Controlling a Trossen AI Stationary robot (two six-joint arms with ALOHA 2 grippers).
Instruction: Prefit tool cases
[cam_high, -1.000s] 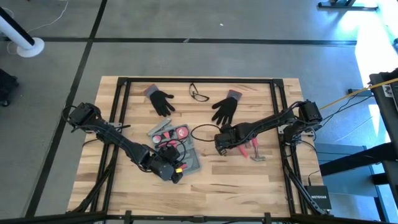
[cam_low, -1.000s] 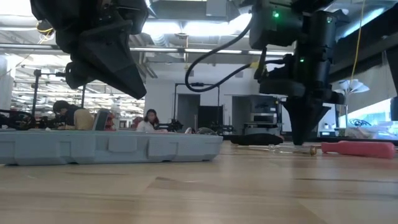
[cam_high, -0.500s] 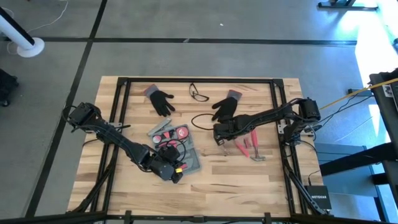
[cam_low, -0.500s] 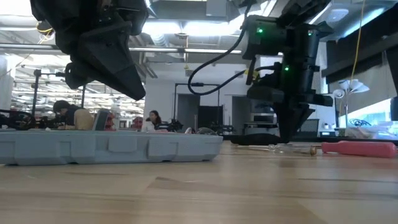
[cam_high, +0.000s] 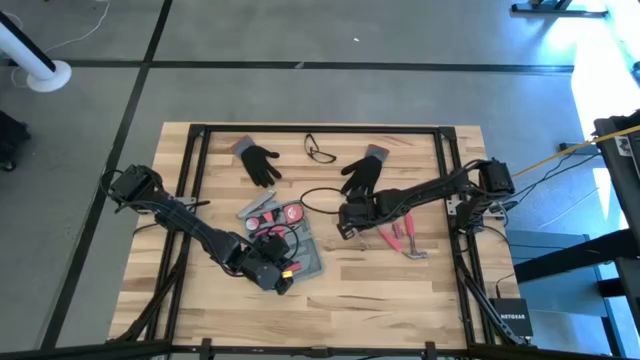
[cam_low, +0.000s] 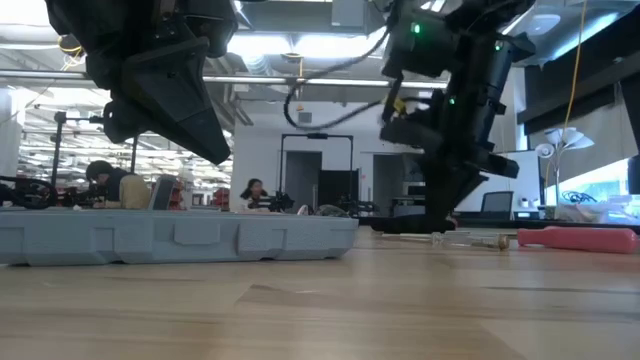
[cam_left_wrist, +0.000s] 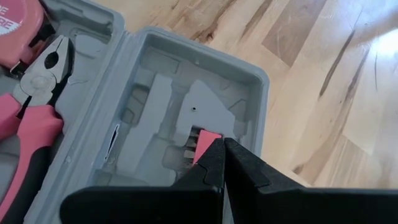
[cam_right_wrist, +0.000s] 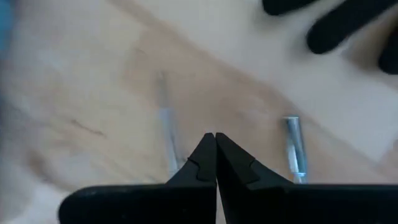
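1. Pale butcher-block wooden table (cam_high: 380, 290) sits on grey concrete floor; people sit in the workshop behind.
2. Flat blue-grey plastic tool case (cam_high: 310, 255) lies open, left of centre.
3. Left gripper (cam_left_wrist: 222, 144) hangs over the case, fingers closed, empty.
4. Right gripper (cam_right_wrist: 215, 138), closed and empty, hovers above steel tool shafts (cam_right_wrist: 292, 149).

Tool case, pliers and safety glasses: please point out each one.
tool case (cam_left_wrist: 249, 81): left wrist view, grey rim corner.
pliers (cam_left_wrist: 34, 118): left wrist view, pink handle.
safety glasses (cam_high: 320, 152): high view, frame.

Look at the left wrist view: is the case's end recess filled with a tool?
No, the tool case shows a bare moulded recess there.
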